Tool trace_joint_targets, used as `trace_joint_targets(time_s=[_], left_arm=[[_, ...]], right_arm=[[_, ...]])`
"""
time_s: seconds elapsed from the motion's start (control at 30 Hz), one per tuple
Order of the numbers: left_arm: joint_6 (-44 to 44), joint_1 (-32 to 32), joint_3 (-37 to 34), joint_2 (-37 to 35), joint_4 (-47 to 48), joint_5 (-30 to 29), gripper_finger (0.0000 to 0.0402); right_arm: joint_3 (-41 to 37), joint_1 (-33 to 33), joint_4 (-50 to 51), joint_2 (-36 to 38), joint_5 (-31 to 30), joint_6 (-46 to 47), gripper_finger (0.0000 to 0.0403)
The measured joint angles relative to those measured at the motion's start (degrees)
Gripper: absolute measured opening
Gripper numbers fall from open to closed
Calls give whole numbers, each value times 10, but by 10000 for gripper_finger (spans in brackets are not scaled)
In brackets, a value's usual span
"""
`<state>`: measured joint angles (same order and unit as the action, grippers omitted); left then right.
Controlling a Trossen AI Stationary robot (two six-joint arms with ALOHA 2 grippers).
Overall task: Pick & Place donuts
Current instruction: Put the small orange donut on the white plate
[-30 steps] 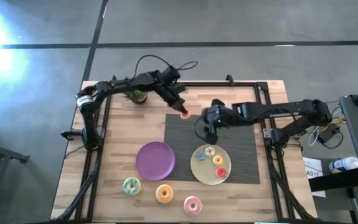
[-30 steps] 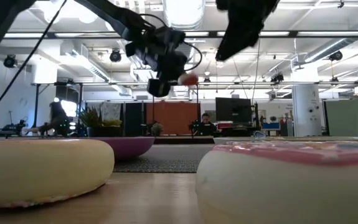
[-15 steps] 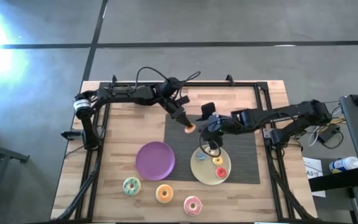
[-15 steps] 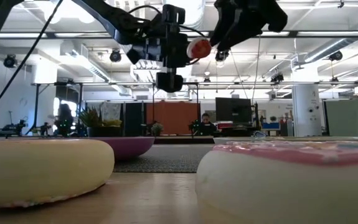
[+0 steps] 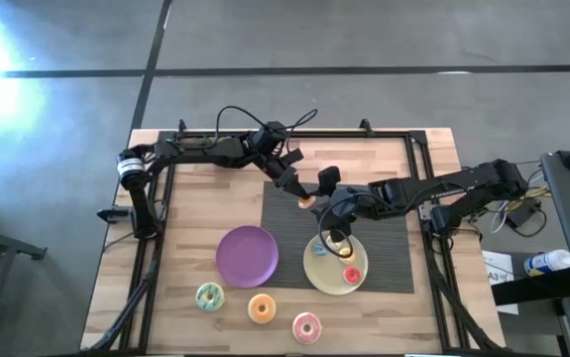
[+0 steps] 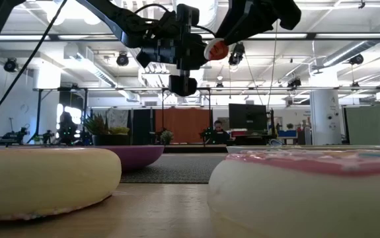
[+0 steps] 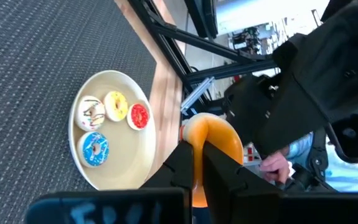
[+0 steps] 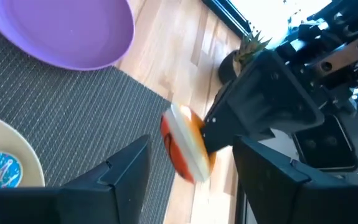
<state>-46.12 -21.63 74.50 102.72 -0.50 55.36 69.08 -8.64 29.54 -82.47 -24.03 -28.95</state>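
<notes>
My left gripper (image 5: 300,193) is shut on a small orange donut (image 5: 307,201), held in the air over the dark mat (image 5: 389,248). My right gripper (image 5: 330,186) faces it, open. In the right wrist view its two fingers stand on either side of the donut (image 8: 185,146) with gaps, touching nothing. Several small donuts lie on the yellow plate (image 5: 316,278), among them a blue one (image 7: 95,149) and a red one (image 7: 139,116). A green donut (image 5: 209,296), an orange donut (image 5: 262,308) and a pink donut (image 5: 306,326) rest flat on the wood near the front edge. My left gripper pinches the donut's ring (image 7: 197,177) between its two fingers, on the side nearest the wrist. The fingers come slanting from the table's far left, close to level. The donut stands on edge beyond the fingertips, lifted clear of the mat.
A purple plate (image 5: 247,255) lies left of the yellow plate, partly on the mat. A small potted plant (image 8: 247,50) stands at the far side under the left arm. Black frame rails (image 5: 433,288) run along the table's sides.
My left gripper has carried the orange donut toward the table's right and near side, out over the mat, and has tipped up closer to level. My right gripper has rolled about its own axis and drawn up to the donut, staying open.
</notes>
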Motion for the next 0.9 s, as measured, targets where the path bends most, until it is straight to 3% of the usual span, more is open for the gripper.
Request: trace_joint_targets(time_s=[0.5, 0.67, 0.9], left_arm=[[-3, 11, 0, 1, 1, 1, 0], [9, 22, 0, 1, 2, -49, 2], [44, 29, 0, 1, 11, -108, 76]], right_arm=[[0, 0, 1, -26, 2, -2, 139], [0, 0, 3, -26, 1, 24, 100], [0, 0, 19, -26, 11, 139, 45]])
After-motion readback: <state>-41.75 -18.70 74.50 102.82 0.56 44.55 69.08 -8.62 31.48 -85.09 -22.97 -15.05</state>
